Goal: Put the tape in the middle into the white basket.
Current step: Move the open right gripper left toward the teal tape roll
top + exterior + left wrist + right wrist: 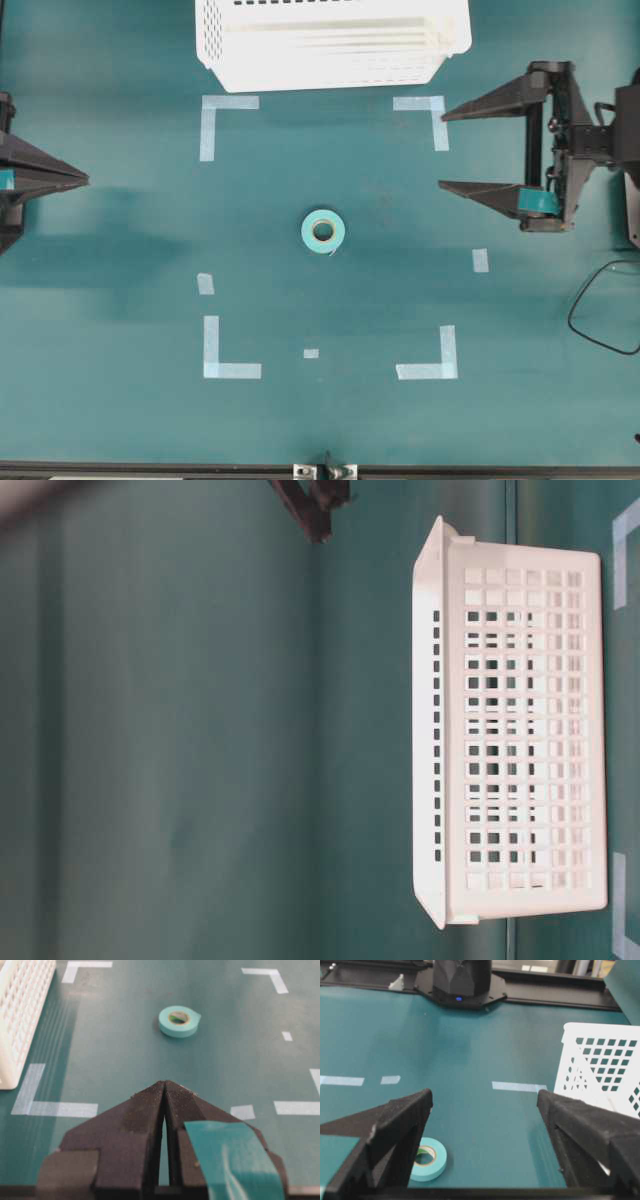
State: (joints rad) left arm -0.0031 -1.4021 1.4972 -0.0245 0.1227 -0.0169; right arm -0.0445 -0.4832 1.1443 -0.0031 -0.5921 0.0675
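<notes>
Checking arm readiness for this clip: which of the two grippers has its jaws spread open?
The right gripper, at the right edge of the overhead view, stands wide open. The left gripper opposite has its fingers pressed together to a point.

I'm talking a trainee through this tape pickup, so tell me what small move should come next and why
Probably bring the right gripper in over the tape and lower it around the roll. Its jaws stand wide open and empty, off to the right of the marked square, while the tape lies flat and alone on the table, apart from both grippers. The left gripper is shut at the left edge. The basket waits at the far side.
</notes>
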